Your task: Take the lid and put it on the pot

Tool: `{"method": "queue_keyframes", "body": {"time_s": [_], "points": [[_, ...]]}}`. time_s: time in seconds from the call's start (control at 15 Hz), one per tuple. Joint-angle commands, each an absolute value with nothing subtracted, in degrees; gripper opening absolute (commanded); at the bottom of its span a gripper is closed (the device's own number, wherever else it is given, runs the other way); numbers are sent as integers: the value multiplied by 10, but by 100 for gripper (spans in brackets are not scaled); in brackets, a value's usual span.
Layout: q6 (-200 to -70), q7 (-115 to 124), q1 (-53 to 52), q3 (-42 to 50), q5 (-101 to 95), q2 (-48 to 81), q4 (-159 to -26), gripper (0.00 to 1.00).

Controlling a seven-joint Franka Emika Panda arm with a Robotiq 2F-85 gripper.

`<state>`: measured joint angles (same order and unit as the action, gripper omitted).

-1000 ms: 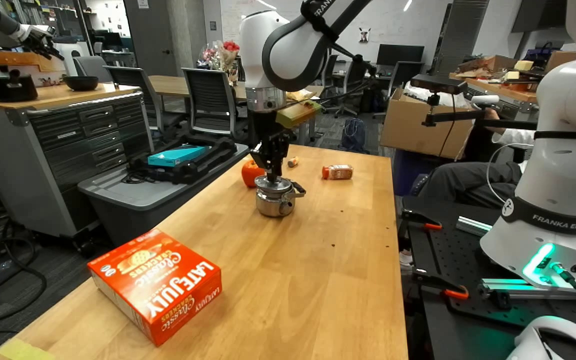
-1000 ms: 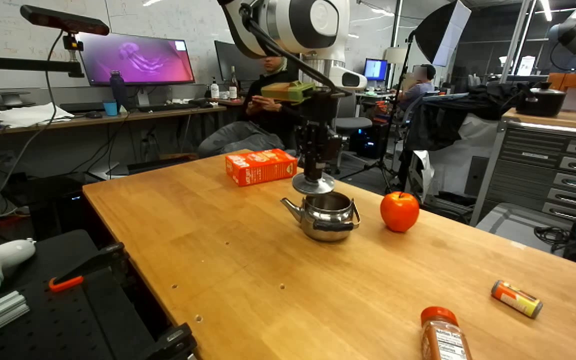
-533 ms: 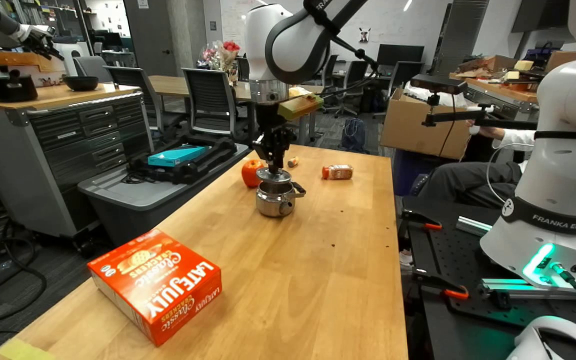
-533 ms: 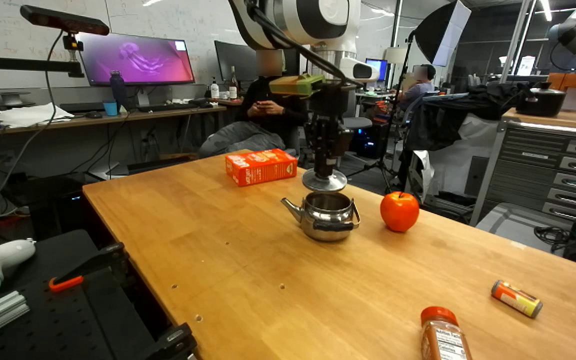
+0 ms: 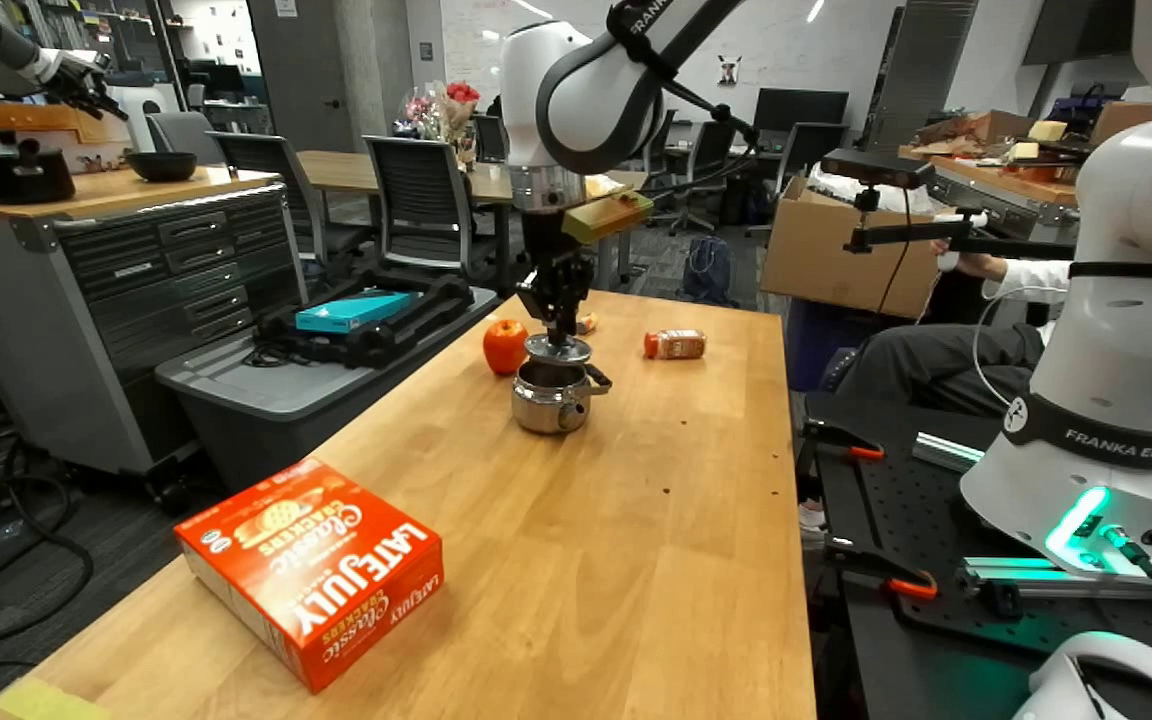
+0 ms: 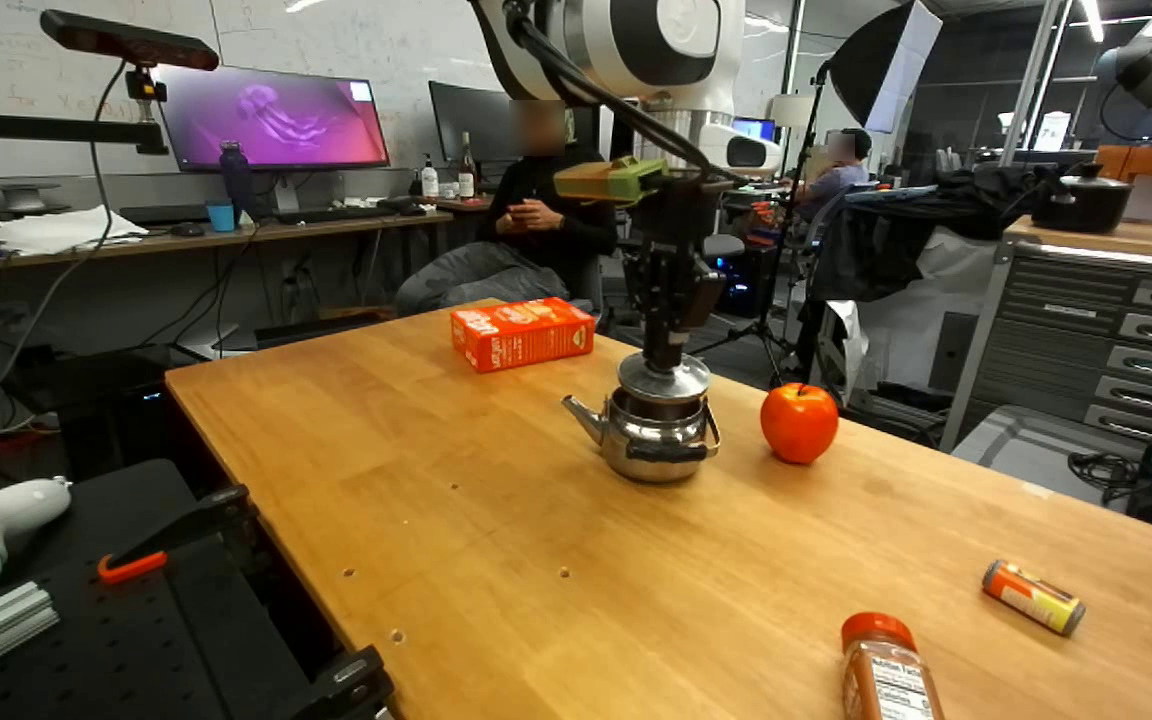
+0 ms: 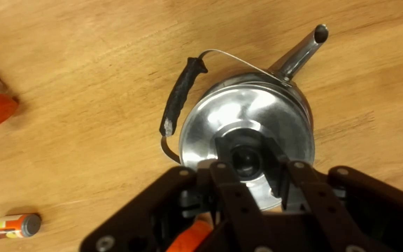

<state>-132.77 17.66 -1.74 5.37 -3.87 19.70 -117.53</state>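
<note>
Wooden worktop (image 6: 476, 535) you've got there, with a red apple (image 6: 799, 424) at 3 o'clock from your pot (image 6: 658, 440) and a purple monitor (image 6: 276, 120) glowing way back at 10 in an exterior view. Your jaws look closed on the dark knob (image 7: 247, 162) of the lid (image 6: 664, 380), which hangs just above the pot's mouth, some of the dark inside showing under it in both exterior views. Handling-wise it's probably thin steel: light, stiff, hard to hurt, but slick at the rim, so the knob's where you want to hold it. Might tip if one edge catches first, so ease it down level. Looks-wise it's a shiny silvery disc with a raised ring around the centre, bright glare at 11 to 12 o'clock in your wrist view, and the spout (image 7: 301, 54) poking out past it at 1.
</note>
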Motion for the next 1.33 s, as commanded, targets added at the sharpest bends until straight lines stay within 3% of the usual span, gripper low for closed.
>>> {"method": "queue_keyframes", "body": {"time_s": [0.0, 1.27], "points": [[-1328, 183, -20, 53, -48, 195, -1174, 7], [-1331, 177, -17, 48, -38, 216, -1160, 7]]}}
